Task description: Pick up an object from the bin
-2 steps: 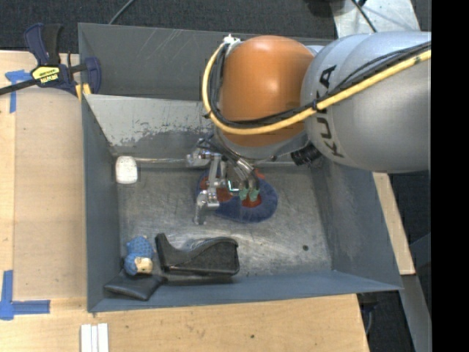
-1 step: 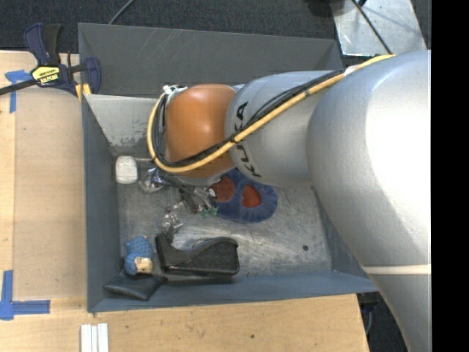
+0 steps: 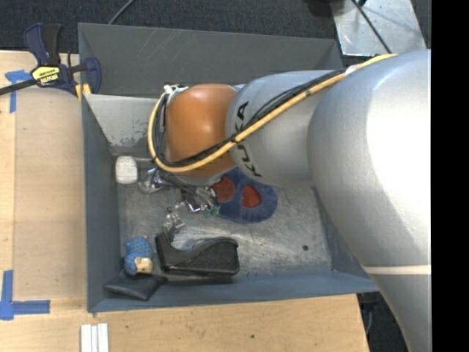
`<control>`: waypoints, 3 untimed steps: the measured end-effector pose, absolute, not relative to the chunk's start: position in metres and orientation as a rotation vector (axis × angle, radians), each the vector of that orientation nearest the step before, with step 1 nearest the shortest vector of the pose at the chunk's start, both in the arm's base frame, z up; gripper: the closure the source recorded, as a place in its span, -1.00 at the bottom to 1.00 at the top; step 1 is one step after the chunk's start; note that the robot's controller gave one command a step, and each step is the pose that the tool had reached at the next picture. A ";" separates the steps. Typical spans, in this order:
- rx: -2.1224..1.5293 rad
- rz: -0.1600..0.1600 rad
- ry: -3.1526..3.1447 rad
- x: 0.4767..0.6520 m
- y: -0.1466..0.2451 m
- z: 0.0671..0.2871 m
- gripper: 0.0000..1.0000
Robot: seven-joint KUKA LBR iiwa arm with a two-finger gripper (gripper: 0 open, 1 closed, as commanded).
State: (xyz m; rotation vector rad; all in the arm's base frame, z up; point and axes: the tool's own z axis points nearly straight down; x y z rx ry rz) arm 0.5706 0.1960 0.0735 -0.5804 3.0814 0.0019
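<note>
Grey bin (image 3: 99, 196): tool (image 3: 179, 200) sits low near its middle, just beside blue soft thing (image 3: 256, 200) w/ red patches; black case (image 3: 205, 259) by bottom edge. Can't tell tool's opening. Risk: catches only fabric's edge, so it slips out on lift.

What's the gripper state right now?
Gripper: cannot be told. It sits over the bin floor, between a white block and a blue toy.
</note>
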 end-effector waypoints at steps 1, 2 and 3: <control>-0.664 0.002 3.064 0.551 0.176 0.075 -1.00; -0.675 -0.002 3.057 0.567 0.075 0.085 -1.00; -0.726 0.006 3.059 0.619 -0.006 0.075 -1.00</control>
